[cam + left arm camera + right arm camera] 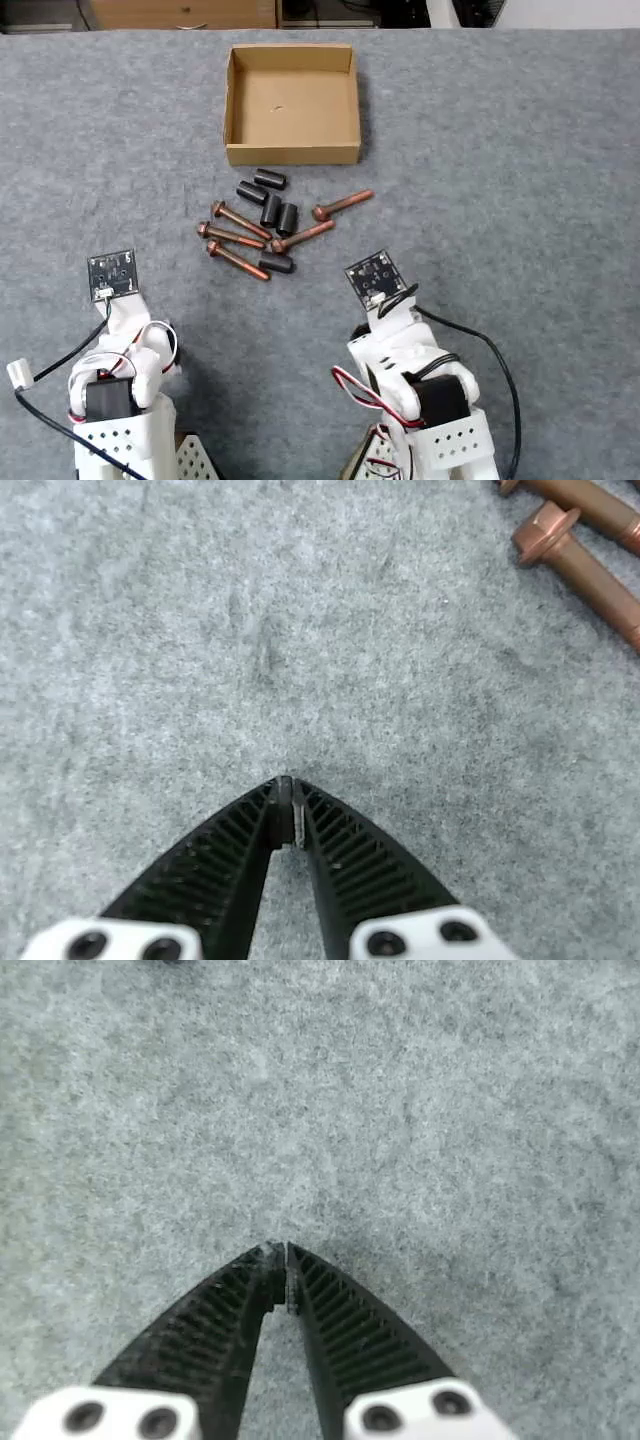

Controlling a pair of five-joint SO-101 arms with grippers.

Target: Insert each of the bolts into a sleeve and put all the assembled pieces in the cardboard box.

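Your left tool [287,786] and right tool [280,1252] hover over the grey table [520,150], each pressed together and holding nothing, near the bolts [240,236] and sleeves [270,208] heaped before the empty cardboard box [292,154]. The round pieces touch, so a careless reach could send neighbours rolling. No writing is legible.

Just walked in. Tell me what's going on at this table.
Nothing is being handled yet. The left end effector and the right end effector are both shut over bare grey mat, short of the parts, holding nothing. Five copper bolts and five black sleeves lie loose in a cluster in front of the cardboard box, which is empty. No bolt looks inserted in a sleeve yet.
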